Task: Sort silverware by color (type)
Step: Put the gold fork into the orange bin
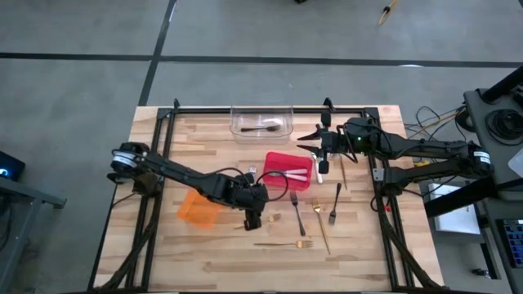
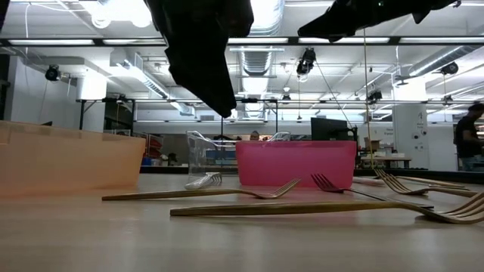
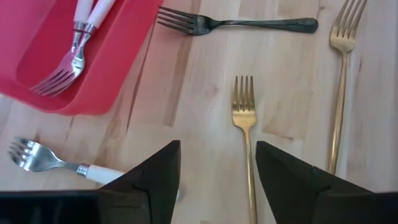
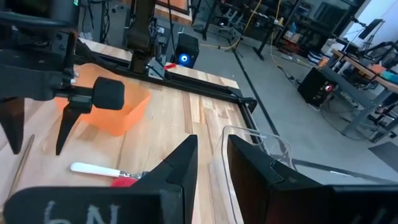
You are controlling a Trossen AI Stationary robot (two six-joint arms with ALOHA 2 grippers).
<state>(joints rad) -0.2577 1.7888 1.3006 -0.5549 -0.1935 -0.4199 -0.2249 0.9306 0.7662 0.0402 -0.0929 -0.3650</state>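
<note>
A: We take the shallow red plastic bin (image 1: 288, 168) as our landmark. The left gripper (image 1: 252, 217) hangs just off its near-left corner, fingers (image 3: 152, 180) apart and nothing between them.

B: Agreed. The left wrist view shows a slim gold metal fork (image 3: 245, 124) lying flat on the pale wood tabletop (image 1: 212, 253), in line with the gap between the open fingers, tines pointing towards the top of that view. We'd judge that fork to be the pick in hand.

A: Then we should come straight down over the handle, not the tines, and close across its narrow width (it's thin and lies flush on the wood, so the fingertips need to reach the surface).

B: Also watch the silver fork with a white handle (image 3: 56, 163), just beside the left finger; a wide approach could nudge it.

A: Other silverware: two white-handled forks (image 3: 78, 46) are already in the red bin, a dark matte fork (image 3: 233, 23) lies just past the bin's near edge, and a second long gold fork (image 3: 341, 81) sits farther right.

B: The right gripper (image 1: 320, 153) hovers over the red bin's right edge, fingers nearly together; we can't tell whether it holds anything. The orange translucent bin (image 1: 198, 209) sits left of the red one, and the clear plastic bin (image 1: 261, 120) behind it holds one dark utensil (image 1: 263, 128).
</note>
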